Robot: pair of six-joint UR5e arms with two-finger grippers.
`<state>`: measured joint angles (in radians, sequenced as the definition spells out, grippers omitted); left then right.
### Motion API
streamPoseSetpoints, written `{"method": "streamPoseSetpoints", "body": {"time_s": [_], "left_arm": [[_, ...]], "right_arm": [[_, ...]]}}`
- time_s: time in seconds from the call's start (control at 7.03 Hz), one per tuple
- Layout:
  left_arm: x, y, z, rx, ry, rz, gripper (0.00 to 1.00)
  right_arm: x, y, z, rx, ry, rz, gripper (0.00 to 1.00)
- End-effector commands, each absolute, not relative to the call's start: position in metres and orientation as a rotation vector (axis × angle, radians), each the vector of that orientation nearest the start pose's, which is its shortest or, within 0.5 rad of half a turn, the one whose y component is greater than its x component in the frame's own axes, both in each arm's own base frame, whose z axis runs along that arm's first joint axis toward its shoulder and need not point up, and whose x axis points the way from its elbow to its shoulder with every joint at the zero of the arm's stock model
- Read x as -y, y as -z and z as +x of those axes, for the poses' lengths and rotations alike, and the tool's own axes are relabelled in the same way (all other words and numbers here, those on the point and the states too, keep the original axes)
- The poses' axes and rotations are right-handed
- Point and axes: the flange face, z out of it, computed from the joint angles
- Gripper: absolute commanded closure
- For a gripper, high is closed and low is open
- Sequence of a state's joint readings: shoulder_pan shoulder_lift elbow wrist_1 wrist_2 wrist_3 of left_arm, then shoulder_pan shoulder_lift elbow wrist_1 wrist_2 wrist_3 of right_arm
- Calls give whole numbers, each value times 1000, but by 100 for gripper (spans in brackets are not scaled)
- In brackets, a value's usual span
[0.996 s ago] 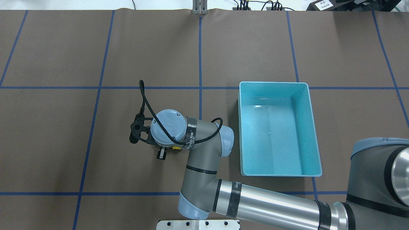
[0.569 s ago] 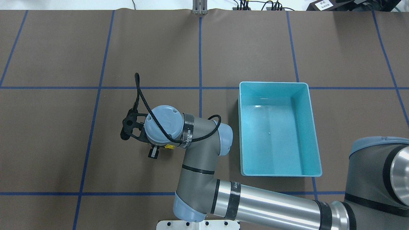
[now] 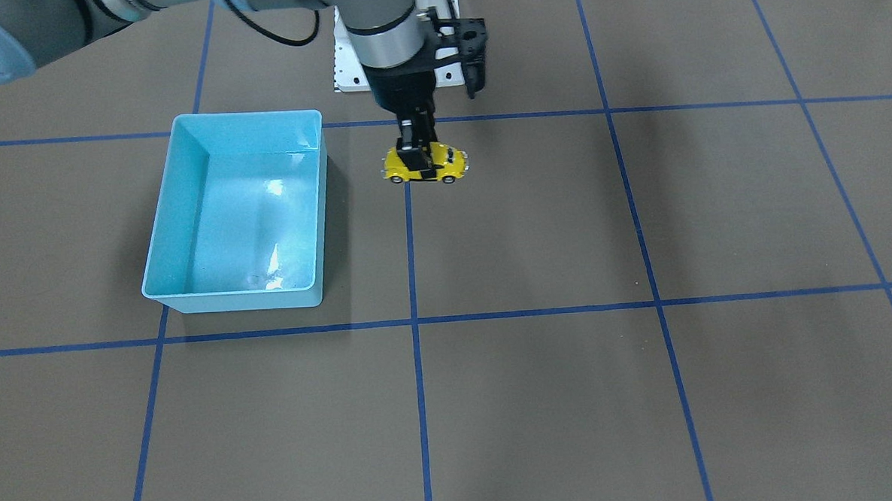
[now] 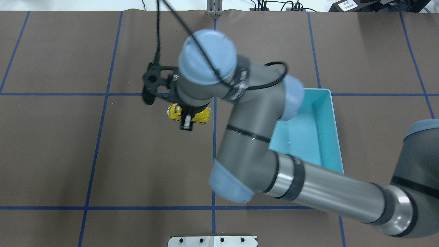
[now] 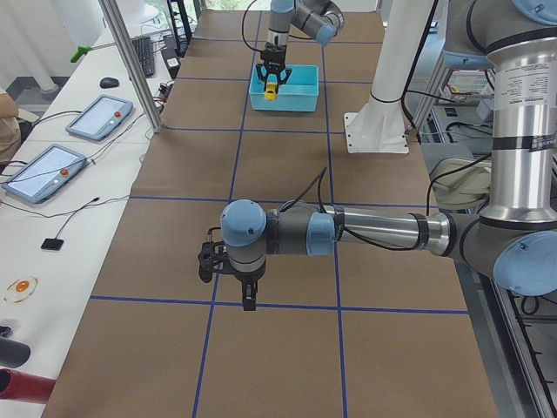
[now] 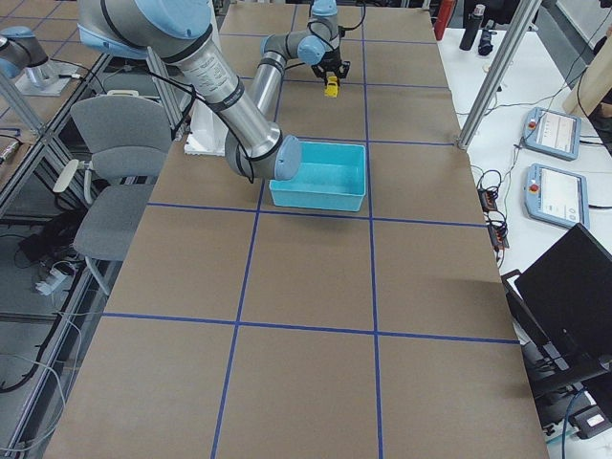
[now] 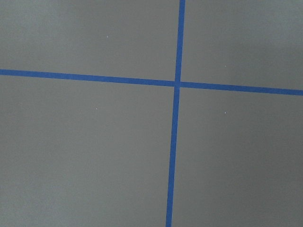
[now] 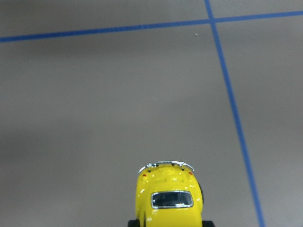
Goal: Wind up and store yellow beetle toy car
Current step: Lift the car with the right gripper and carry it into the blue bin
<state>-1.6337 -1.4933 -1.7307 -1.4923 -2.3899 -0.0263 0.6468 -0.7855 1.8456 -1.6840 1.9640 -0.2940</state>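
well inside all worktop edges, right gripper (image 3: 418,155) clamps yellow beetle toy car (image 3: 442,167) above open worktop (image 3: 565,223), apart from light blue bin (image 3: 177,217); left gripper (image 5: 249,302) state: cannot tell.

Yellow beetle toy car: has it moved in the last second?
Yes. Overhead, the yellow beetle toy car sits much closer to the far horizontal blue line than before.
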Motion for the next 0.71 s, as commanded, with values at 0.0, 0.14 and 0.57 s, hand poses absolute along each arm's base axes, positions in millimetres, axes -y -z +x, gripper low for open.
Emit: {"method": "streamPoseSetpoints", "body": {"time_s": [0.0, 0.14, 0.57], "left_arm": [[452, -622, -89, -819, 83, 18, 0], [452, -623, -89, -819, 85, 16, 0], [452, -623, -89, -819, 83, 17, 0]], "right_arm": [[477, -202, -331, 677, 1406, 853, 100], [468, -250, -329, 701, 1418, 870, 100], [431, -315, -375, 709, 1476, 841, 100]]}}
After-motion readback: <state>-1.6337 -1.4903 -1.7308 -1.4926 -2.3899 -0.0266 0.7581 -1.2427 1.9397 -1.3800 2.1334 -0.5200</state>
